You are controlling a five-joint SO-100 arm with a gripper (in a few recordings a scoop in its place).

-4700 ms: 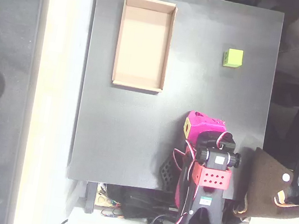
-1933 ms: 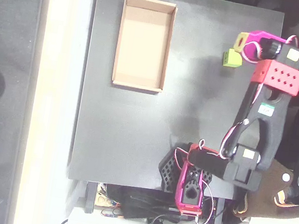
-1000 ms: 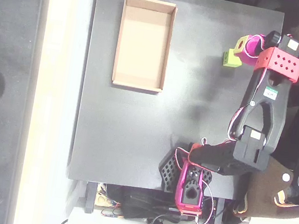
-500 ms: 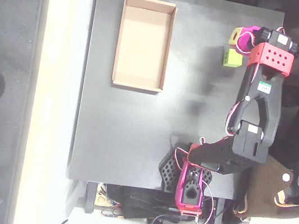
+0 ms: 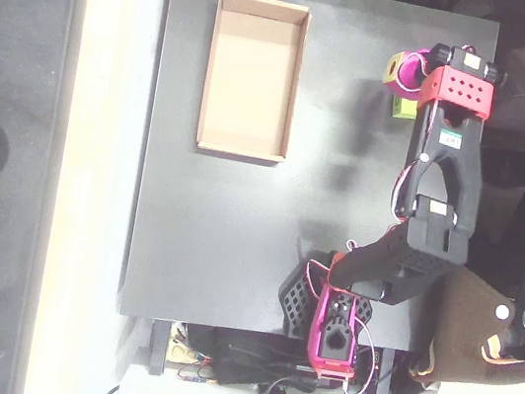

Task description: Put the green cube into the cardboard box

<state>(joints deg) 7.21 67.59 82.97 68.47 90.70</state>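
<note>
1. Magenta jaws (image 5: 403, 69) have swung over the green cube (image 5: 404, 106), now half hidden; their spread is unclear.
2. Cube sits on the desk (image 5: 216, 240), far from the cardboard box (image 5: 240, 149).

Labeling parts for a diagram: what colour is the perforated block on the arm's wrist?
Red, with dark holes, seen in the overhead view.

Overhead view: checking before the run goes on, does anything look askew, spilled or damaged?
Nothing stands out. The shallow tan cardboard box lies flat and intact; the small lime-green cube sits on the black table, partly hidden under the magenta pincer.
</note>
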